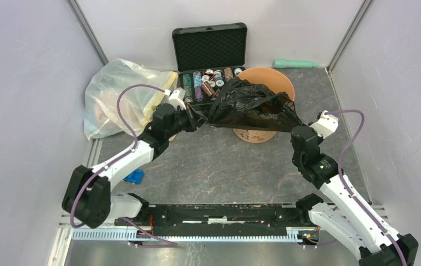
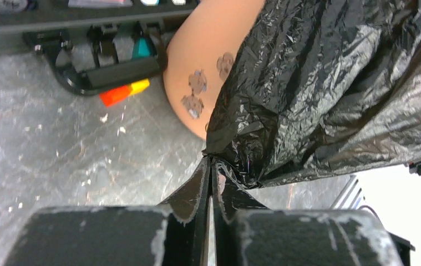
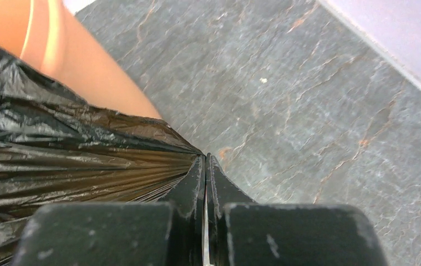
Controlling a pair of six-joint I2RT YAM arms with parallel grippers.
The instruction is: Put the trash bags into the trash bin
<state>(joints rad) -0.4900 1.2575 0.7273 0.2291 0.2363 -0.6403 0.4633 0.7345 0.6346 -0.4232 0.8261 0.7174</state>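
The black trash bag [image 1: 252, 106] hangs stretched between my two grippers, over the near half of the peach-orange bin [image 1: 274, 77]. My left gripper [image 1: 201, 117] is shut on the bag's left corner; in the left wrist view its tips [image 2: 212, 162] pinch the wrinkled black bag [image 2: 330, 88] beside the bin's wall [image 2: 208, 66]. My right gripper [image 1: 297, 126] is shut on the bag's right corner; in the right wrist view its tips [image 3: 206, 158] hold the taut bag [image 3: 58, 160] with the bin [image 3: 58, 50] behind it.
An open black case of chips [image 1: 209, 61] stands just left of the bin at the back. A big translucent yellowish bag [image 1: 116, 97] lies at the left wall. A green cylinder [image 1: 295, 64] lies at the back right. A small blue object [image 1: 135, 176] is near the left arm.
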